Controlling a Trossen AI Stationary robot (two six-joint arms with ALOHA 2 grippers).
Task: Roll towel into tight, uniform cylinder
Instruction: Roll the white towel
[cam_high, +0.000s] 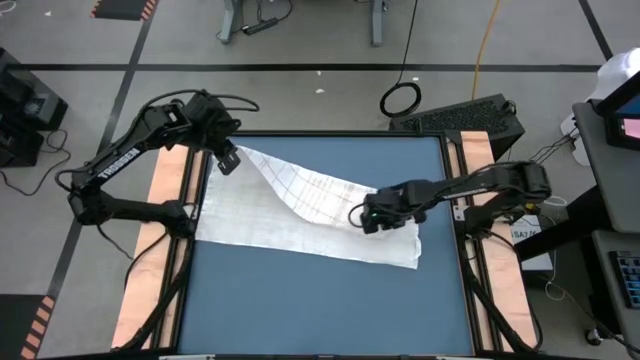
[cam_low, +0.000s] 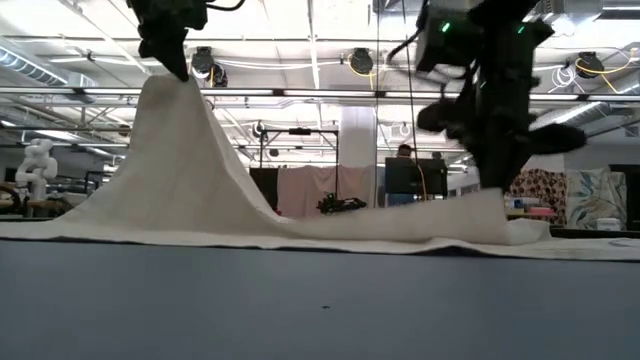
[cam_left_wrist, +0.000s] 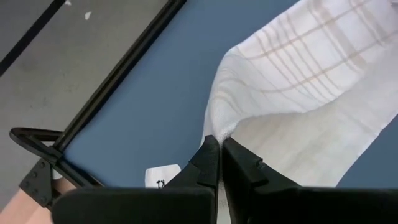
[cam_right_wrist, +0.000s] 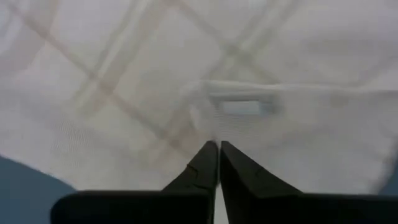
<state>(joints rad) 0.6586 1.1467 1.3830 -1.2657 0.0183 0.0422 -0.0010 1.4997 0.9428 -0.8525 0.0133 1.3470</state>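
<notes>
The white towel (cam_high: 300, 215) with thin grid lines lies across the blue table (cam_high: 320, 300). Its far left corner is raised high and its near part lies flat on the table. A gridded flap (cam_high: 310, 190) runs from the raised corner down to the towel's middle. My left gripper (cam_high: 228, 155) is shut on the raised corner near the table's far left corner, and shows at the top of the low view (cam_low: 180, 65). My right gripper (cam_high: 362, 216) is shut on the towel right of its middle, low over the table (cam_low: 490, 185). My left gripper pinches the towel's far left corner (cam_left_wrist: 214, 132) between its two fingers, at their free ends. The corner is lifted well clear of the table. The cloth slopes down from it, fairly taut, onto the table (cam_low: 150, 200). My right gripper pinches the towel (cam_right_wrist: 214, 138) between its two shut fingers, close to a hem with a small label (cam_right_wrist: 239, 107). The fingers come from above, slanting from the table's right side. One layer or several, I cannot tell. The cloth here stays low, just above the flat part (cam_low: 470, 215).
A black frame (cam_high: 330, 135) edges the table, with wooden side boards (cam_high: 160, 230) on the left and the right (cam_high: 490, 240). A black case (cam_high: 460, 115) and a cable ring (cam_high: 400, 98) lie beyond the far edge. The near half of the blue table is bare.
</notes>
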